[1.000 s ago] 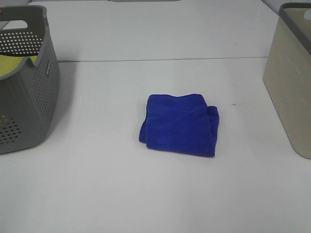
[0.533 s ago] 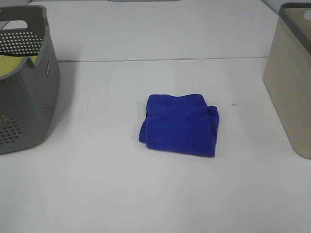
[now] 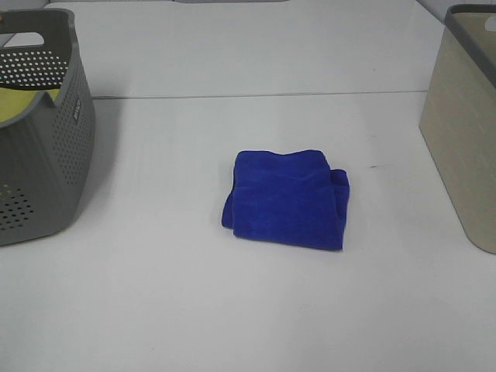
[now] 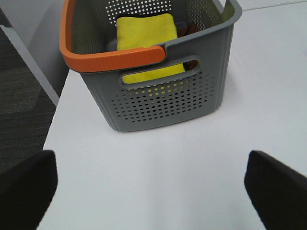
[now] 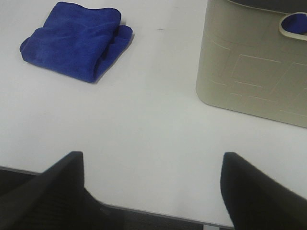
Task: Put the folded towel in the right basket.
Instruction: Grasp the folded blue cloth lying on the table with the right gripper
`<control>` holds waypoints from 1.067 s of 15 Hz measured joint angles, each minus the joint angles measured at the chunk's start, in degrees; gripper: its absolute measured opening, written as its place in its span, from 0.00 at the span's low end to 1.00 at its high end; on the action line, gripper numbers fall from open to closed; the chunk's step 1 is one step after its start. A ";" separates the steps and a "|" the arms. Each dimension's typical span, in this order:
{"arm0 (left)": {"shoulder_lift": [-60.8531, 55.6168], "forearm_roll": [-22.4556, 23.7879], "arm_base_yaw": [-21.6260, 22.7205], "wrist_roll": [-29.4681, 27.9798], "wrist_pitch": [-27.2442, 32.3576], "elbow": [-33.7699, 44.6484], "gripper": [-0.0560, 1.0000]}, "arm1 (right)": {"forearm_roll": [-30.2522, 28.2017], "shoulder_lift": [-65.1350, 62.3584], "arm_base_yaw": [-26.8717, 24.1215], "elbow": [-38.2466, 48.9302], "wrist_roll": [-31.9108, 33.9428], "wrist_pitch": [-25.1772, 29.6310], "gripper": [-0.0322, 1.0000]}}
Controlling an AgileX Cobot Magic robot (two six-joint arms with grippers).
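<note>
From high up, the folded blue towel [image 3: 287, 199] lies on the counter [image 3: 232, 318] between the grey basket [image 3: 46, 155] and the beige basket [image 3: 465, 139], touching neither. At the left wrist, the left fingers [image 4: 26, 189] are spread wide and empty, facing the grey basket and its yellow cloth [image 4: 146, 33]. At the right wrist, the right fingers [image 5: 53, 187] are wide and empty too. The towel lies ahead of them, well apart, so this arm looks nearer. A blue bit [image 5: 295, 23] shows through the beige basket's handle hole.
</note>
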 joint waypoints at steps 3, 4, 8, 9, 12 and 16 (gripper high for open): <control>0.00 0.00 0.00 0.00 0.00 0.00 0.99 | -0.29 0.00 0.00 0.00 0.00 0.00 0.77; 0.00 0.00 0.00 0.00 0.00 0.00 0.99 | -1.38 0.00 0.00 0.00 0.00 0.00 0.77; 0.00 0.00 0.00 0.00 0.00 0.00 0.99 | -1.78 0.00 0.00 0.00 0.00 0.00 0.77; 0.00 0.00 0.00 0.00 0.00 0.00 0.99 | -1.78 0.00 0.00 0.00 0.00 0.00 0.77; 0.00 0.00 0.00 0.00 0.00 0.00 0.99 | -1.78 0.00 0.00 0.00 0.00 0.00 0.77; 0.00 0.00 0.00 0.00 0.00 0.00 0.99 | -1.72 0.00 0.00 0.00 0.00 0.00 0.77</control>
